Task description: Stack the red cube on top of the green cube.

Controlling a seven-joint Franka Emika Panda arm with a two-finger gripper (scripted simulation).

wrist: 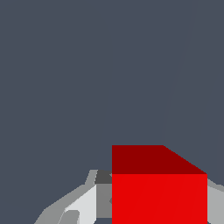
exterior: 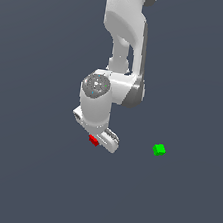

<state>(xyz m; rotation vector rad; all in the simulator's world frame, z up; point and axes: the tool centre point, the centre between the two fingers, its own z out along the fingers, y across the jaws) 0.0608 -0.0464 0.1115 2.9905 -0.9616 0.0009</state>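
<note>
The red cube sits between the fingers of my gripper, mostly hidden by the white hand in the exterior view. In the wrist view the red cube fills the gap of the gripper, and a grey finger lies against each of its sides. The gripper is shut on it. I cannot tell whether the cube rests on the floor or hangs just above it. The green cube lies alone on the floor toward the exterior view's right, well apart from the gripper. It is out of the wrist view.
The white arm comes down from the top of the exterior view to the hand. The ground is a plain dark grey floor with no other objects in view.
</note>
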